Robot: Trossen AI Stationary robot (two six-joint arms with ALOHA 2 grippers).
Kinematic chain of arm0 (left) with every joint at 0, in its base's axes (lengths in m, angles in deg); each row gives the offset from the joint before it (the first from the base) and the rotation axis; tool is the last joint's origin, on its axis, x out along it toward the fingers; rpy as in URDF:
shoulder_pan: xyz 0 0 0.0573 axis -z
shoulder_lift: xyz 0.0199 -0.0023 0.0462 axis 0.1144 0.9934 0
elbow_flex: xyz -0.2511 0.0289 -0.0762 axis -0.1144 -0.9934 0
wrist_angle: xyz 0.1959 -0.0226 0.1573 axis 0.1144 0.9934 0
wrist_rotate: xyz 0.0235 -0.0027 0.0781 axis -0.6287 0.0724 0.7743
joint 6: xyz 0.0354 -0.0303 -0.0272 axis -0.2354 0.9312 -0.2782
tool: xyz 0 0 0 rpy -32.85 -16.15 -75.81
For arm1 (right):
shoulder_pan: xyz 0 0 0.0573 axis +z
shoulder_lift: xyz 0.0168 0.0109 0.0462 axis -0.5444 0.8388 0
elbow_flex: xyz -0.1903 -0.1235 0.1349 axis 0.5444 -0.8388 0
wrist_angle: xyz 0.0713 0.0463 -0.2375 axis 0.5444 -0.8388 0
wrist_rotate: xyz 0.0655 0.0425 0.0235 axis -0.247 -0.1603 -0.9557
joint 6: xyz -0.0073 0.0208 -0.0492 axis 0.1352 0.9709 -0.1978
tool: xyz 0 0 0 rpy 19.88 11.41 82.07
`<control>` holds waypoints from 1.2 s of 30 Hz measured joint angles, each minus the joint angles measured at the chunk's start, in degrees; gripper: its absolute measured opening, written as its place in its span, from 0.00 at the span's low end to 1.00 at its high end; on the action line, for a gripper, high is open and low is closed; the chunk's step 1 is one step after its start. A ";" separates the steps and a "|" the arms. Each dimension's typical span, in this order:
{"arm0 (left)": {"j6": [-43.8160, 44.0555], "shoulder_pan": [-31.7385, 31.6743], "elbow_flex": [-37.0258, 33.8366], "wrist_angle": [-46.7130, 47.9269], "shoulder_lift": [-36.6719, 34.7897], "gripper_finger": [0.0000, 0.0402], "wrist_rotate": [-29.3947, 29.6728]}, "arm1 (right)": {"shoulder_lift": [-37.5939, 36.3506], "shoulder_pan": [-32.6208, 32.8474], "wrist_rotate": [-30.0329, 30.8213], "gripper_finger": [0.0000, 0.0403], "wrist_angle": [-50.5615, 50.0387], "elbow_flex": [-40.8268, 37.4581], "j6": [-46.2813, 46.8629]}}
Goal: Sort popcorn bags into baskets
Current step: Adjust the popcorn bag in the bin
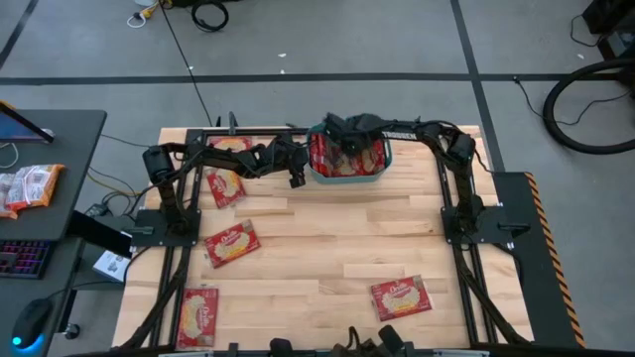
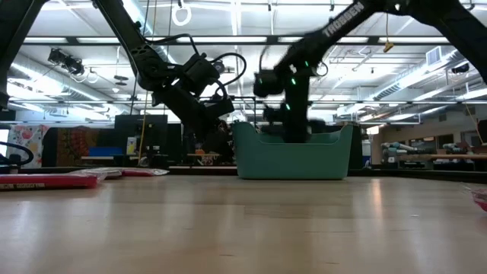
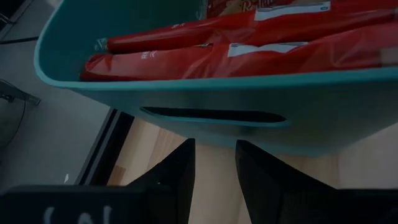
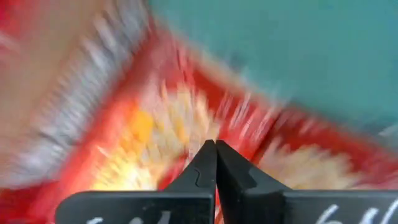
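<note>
Reaching down into the teal basket (image 1: 349, 177) at the counter's (image 1: 327, 248) far edge, the right tool (image 4: 215, 149) is clenched empty over the popcorn bags (image 1: 322, 154) inside; judging by this, next comes opening over the bags there. The left tool (image 3: 214, 162) hovers released beside the basket wall

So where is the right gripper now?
High view: the right gripper is inside the teal basket at the table's far edge, shut above the popcorn bags.
</note>
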 joint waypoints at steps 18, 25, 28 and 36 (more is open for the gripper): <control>-0.13 -0.04 0.00 -0.71 0.00 0.30 0.00 | -0.43 -0.27 -3.27 0.29 3.95 4.99 10.56; 0.11 -0.04 0.00 -0.68 0.00 0.30 0.00 | -0.50 -0.75 -2.53 0.56 6.77 -2.33 11.49; 0.11 -0.04 0.00 -0.68 0.00 0.30 0.00 | -0.52 -0.69 -2.60 0.61 10.55 -6.49 11.58; 0.11 -0.04 0.00 -0.71 0.00 0.30 0.00 | -1.11 -0.64 -2.95 0.54 19.41 -14.24 10.99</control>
